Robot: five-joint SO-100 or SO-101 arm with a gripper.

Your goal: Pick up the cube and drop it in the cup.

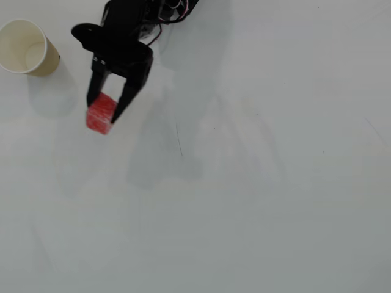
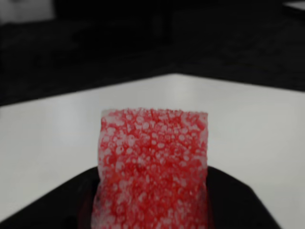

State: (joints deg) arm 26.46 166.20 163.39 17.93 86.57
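Note:
The red cube (image 1: 101,114) with a white-speckled spongy surface sits between the two black fingers of my gripper (image 1: 103,107) in the overhead view. The gripper is shut on it, to the right of and slightly below the cup. The cream-white paper cup (image 1: 25,47) stands at the top left, mouth open toward the camera. In the wrist view the cube (image 2: 152,167) fills the middle bottom, held between the black fingers on its left and right, with the white table (image 2: 248,124) behind. The cup is out of the wrist view.
The arm's black body (image 1: 131,24) with wires enters from the top edge. The white table (image 1: 256,183) stretches to the right and below. In the wrist view a dark background lies beyond the table's far edges.

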